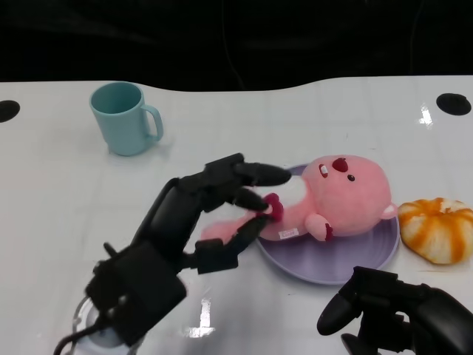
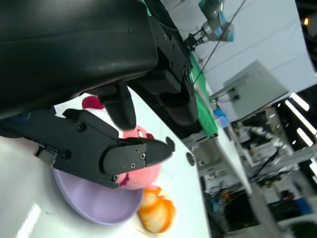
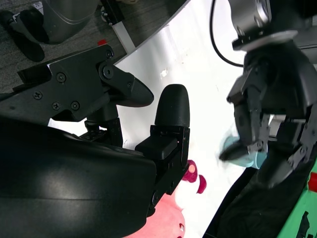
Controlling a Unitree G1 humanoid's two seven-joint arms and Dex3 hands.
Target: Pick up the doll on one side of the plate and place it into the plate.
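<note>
Looking down from the head camera, we saw a white table (image 1: 59, 192) with everything set out on it. Our left hand (image 1: 222, 211) reached in from the lower left, and its fingers (image 1: 255, 175) lay above and below the doll's near end, by the dark red feet. Whether they were gripping the doll or only lay around it, we could not tell from any view. The pink doll (image 1: 344, 196) lay on its side across the purple plate (image 1: 332, 270), its head toward the right rim and its feet hanging over the left edge, under our fingers. Our right hand (image 1: 388, 307) sat low at the lower right, just near the plate's front rim, fingers curled in and holding nothing, well clear of the doll. An orange and white toy (image 1: 437, 229) rested just beside the plate on the right. A teal mug (image 1: 124, 118) stood upright farther back on the left, well apart from the plate.
</note>
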